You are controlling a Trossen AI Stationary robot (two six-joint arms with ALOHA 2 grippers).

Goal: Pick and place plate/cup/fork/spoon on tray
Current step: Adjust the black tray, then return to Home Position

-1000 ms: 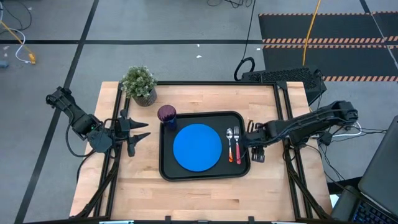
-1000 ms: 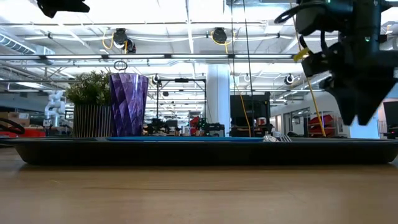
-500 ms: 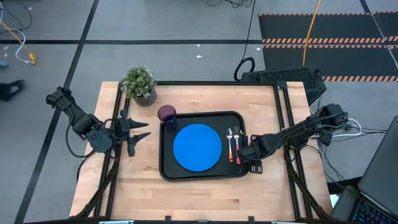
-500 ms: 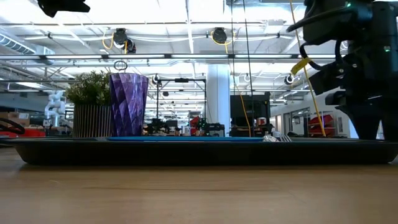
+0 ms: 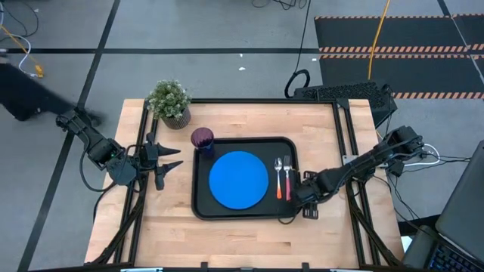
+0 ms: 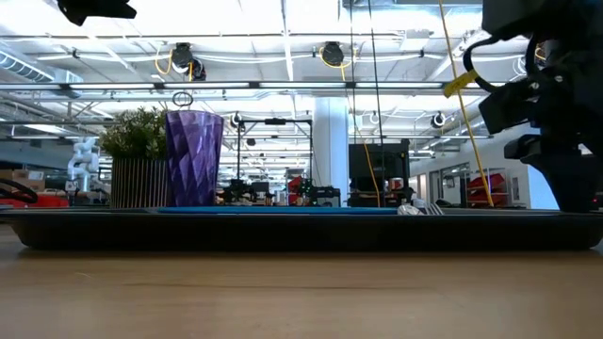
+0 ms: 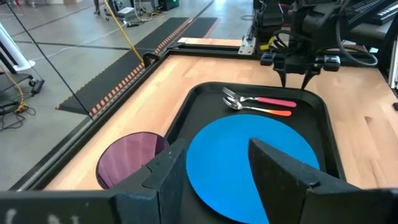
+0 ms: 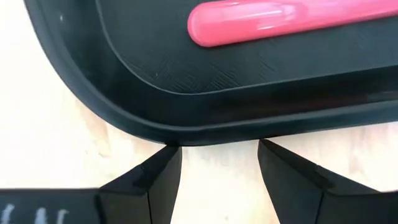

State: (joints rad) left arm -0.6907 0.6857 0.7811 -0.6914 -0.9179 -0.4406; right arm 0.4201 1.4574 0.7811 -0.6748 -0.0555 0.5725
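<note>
Right claw (image 5: 305, 204) now sits low at the tray (image 5: 203, 205) rim, at the tray corner nearest the fork (image 5: 287, 175), having slid along that edge from a spot beside the cutlery a second ago. Tips spread wide, pinching nothing; in the right wrist view, planted on bare wood just outside the rim, with the fork's pink handle (image 8: 286, 18) inside the tray just beyond. Tray itself sits a touch further from the right arm's side than a second ago, so reads as a nudge against the rim rather than a pick.

Everything called for already lies on the tray: blue plate (image 5: 239, 179) in the middle, spoon (image 5: 279, 174) and fork side by side between plate and that rim, purple cup (image 5: 202, 138) upright at the tray corner nearest the potted plant (image 5: 169, 102). Nothing of the set left on the counter (image 5: 249, 242).

Left claw (image 5: 168, 165) hovers off the tray's opposite side, well apart from it, tips spread and empty, facing the plate and cup.

Judging by this, placing looks finished; what remains appears to be only squaring the tray and pulling the right arm clear without dragging the rim along.
</note>
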